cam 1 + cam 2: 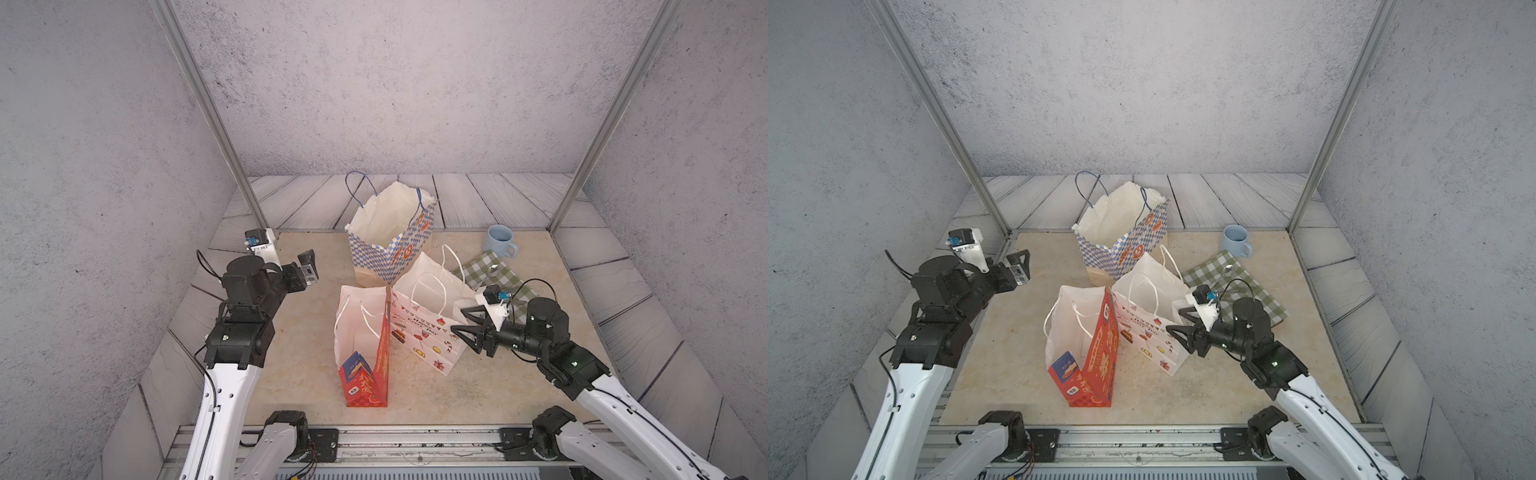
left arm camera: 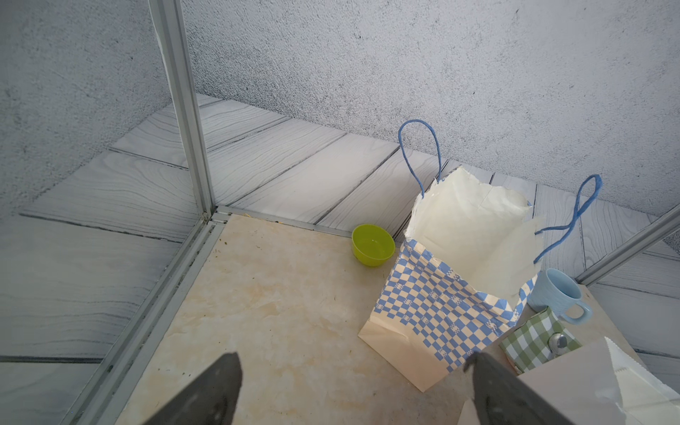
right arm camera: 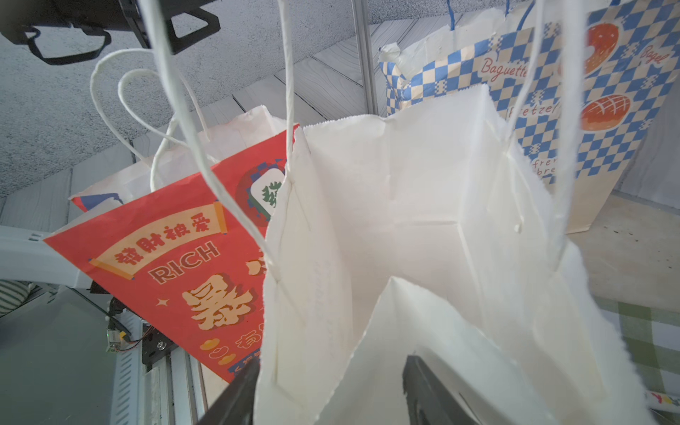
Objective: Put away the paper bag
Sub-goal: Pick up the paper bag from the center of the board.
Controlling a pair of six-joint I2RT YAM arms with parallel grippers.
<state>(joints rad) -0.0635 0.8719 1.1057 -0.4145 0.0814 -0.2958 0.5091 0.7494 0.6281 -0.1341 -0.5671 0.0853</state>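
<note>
Judging from how things lie, the task is thought to be only at its beginning, since no bag is put away yet. At the left, the left gripper [image 2: 353, 358] is seen wide open and empty above the table, well apart from the bags. The red bag [image 1: 365, 374] stands in the middle front, and just beside it the white paper bag [image 1: 424, 328] stands open, in front of the blue checked bag [image 1: 390, 249]. The right gripper [image 1: 458, 320] is set at the right wall of the white paper bag, with jaws half apart and paper between them. The paper is not yet pinched. Gripping, lifting and storing are left, and the storing place is not shown. The green bowl [image 2: 372, 244] is hidden behind the blue checked bag in both top views. The small metal thing on the checked cloth [image 1: 486, 270] cannot be made out.
</note>
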